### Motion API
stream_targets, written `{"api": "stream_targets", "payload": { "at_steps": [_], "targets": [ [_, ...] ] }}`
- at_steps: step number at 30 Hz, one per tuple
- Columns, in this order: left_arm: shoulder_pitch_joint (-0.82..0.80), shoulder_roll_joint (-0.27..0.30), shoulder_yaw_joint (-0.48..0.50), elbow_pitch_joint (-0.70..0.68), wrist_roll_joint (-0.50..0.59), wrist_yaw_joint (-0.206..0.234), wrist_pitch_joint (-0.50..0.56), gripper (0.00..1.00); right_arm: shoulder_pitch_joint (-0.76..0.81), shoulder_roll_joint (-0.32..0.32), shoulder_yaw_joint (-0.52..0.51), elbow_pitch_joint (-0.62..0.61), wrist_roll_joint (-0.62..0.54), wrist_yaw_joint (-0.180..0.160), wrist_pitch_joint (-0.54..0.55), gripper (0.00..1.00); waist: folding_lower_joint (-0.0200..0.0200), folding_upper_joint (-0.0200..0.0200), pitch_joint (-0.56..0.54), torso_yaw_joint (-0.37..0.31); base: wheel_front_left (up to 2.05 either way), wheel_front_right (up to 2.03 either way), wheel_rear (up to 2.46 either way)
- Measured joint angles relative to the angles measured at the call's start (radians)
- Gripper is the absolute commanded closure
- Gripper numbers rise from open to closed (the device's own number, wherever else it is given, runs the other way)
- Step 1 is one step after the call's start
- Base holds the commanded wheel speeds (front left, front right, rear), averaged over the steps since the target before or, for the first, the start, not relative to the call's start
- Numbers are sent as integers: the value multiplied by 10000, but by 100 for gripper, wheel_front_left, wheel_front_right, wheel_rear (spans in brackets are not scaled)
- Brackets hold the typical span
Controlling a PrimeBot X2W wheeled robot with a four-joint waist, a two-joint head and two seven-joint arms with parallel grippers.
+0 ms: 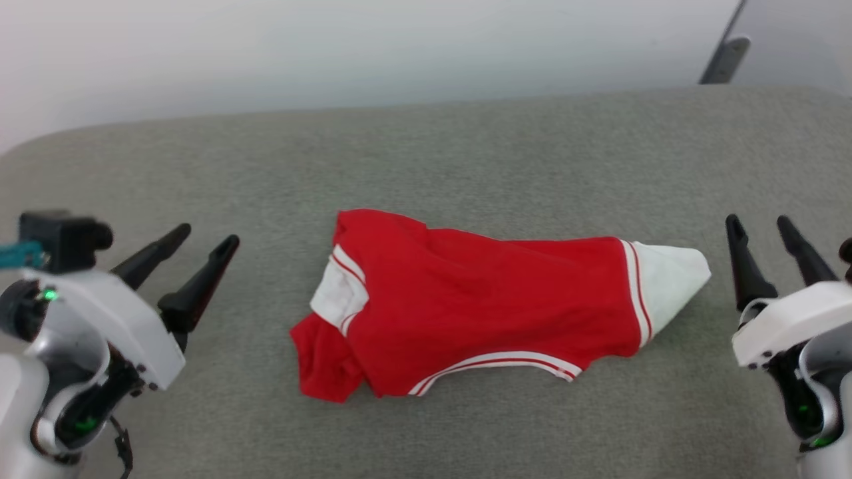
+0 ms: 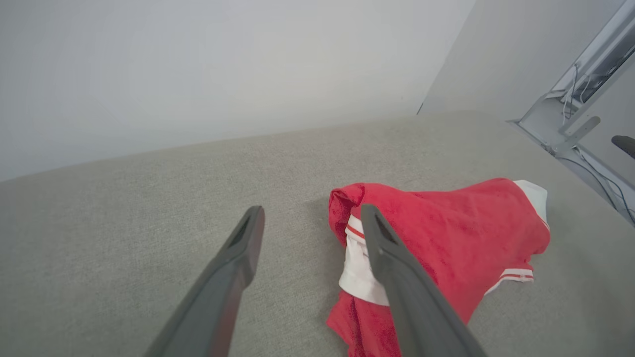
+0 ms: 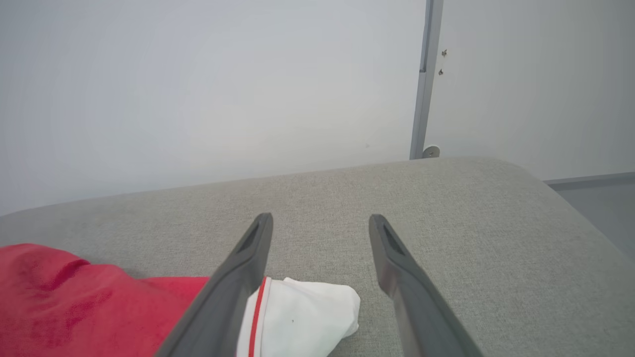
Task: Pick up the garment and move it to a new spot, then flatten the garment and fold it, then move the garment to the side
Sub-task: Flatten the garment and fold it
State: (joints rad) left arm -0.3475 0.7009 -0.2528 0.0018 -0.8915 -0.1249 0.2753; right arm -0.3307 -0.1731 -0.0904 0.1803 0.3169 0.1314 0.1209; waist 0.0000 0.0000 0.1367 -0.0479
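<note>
**Head view:** one garment (image 1: 479, 306), mid grey cushion (image 1: 466, 153), lying crosswise as rumpled narrow bundle. White sleeve (image 1: 669, 279) at its right end. Two grippers flank it: left gripper (image 1: 208, 234) and right gripper (image 1: 758, 220), both spread wide, empty, clear of cloth.

**Left wrist view:** two fingers apart, nothing between. Garment (image 2: 446, 223) ahead, toward right.

**Right wrist view:** two fingers apart, empty. White sleeve (image 3: 297, 317) near left finger.

**Status (judged):** bundle not flat, no neat fold. Flattening, folding and move aside likely remain.

Red garment (image 1: 492, 306), white sleeves, lying rumpled on grey cushion (image 1: 466, 153)
</note>
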Motion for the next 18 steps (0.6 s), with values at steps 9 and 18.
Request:
{"api": "stream_targets", "payload": {
  "at_steps": [9, 18],
  "targets": [
    [-1022, 0, -965, 665, -909, 157, 2646, 0, 329, 387, -132, 36, 171, 0, -391, 0, 0, 0, 448, -571, 0, 0, 0],
    [-1496, -268, -1701, 1452, -871, 240, 3716, 0, 329, 527, -86, 144, 182, 0, -508, 0, 0, 0, 795, -920, 0, 0, 0]
  ]
}}
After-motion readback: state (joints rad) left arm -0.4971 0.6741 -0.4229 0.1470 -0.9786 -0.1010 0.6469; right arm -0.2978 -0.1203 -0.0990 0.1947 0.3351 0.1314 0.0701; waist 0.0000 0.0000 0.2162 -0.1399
